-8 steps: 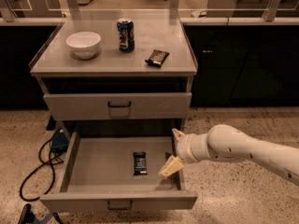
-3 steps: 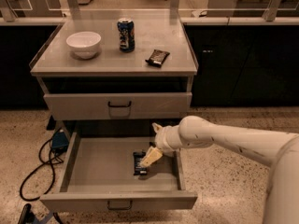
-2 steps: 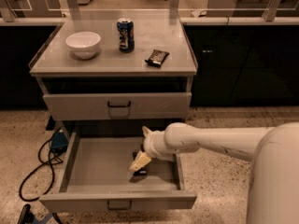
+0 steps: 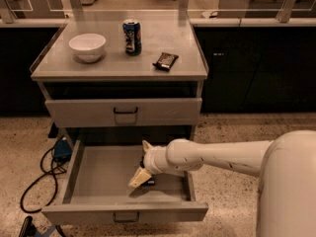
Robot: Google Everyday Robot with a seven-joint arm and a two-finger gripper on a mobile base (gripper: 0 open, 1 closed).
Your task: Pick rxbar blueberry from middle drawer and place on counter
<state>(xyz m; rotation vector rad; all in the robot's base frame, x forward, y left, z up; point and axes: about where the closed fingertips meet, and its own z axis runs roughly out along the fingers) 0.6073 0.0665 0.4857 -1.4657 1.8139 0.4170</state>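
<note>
Arm [image 4: 222,154] reached nearly level from the lower right toward centre, its bulky near link [image 4: 289,186] filling the right corner. Wrist [image 4: 160,161] tipped slightly down. Gripper [image 4: 142,162] sat low at the arm's left end, facing left. Fingers [image 4: 139,177] looked spread apart, one raised, one angled down-left.
</note>
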